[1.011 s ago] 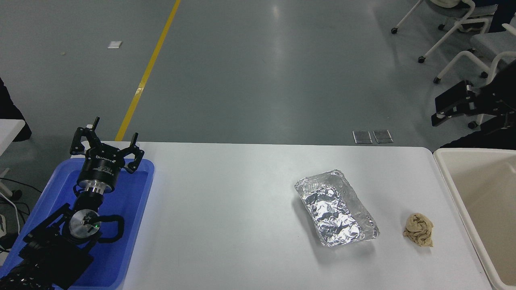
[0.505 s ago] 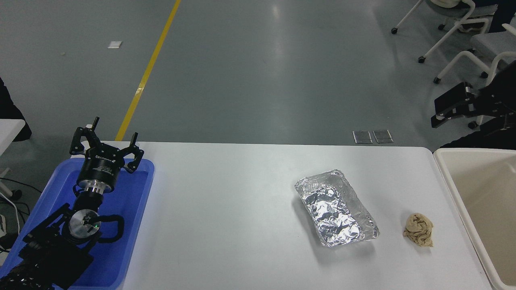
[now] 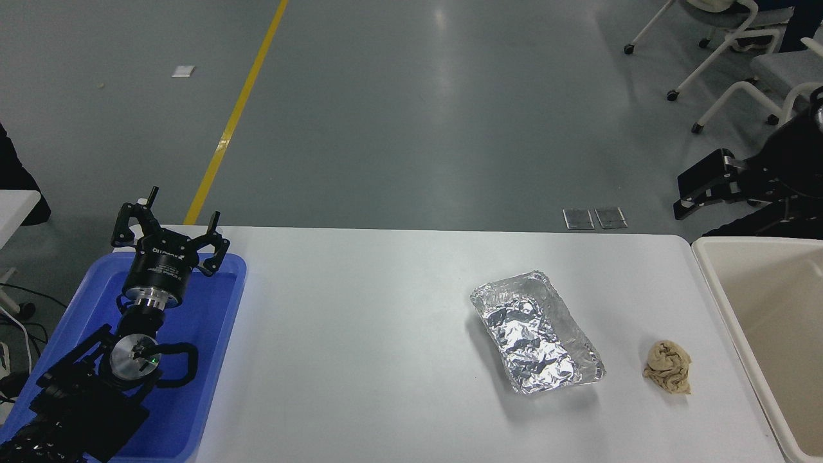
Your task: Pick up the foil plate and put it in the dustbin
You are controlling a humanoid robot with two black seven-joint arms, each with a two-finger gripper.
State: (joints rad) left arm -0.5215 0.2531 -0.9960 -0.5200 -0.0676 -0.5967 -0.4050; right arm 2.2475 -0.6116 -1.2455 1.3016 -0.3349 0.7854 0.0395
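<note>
Foil plate (image 3: 537, 332) lies flat on the white bench (image 3: 360, 347), nothing gripping it.

Just to its right sits a crumpled tan paper ball (image 3: 669, 366), and further right the cream dustbin (image 3: 726, 302) stands at the bench end. Well left of the plate, the left tool (image 3: 168, 226) hovers over the blue tray (image 3: 212, 360), fingers spread. Beyond the dustbin, the right tool (image 3: 691, 193) hangs off the bench; can't tell its fingers.

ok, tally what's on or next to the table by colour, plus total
Silver: 1, the foil plate
Tan: 1, crumpled paper ball
Blue: 1, plastic tray
Cream-white: 1, the dustbin
Total: 4
</note>
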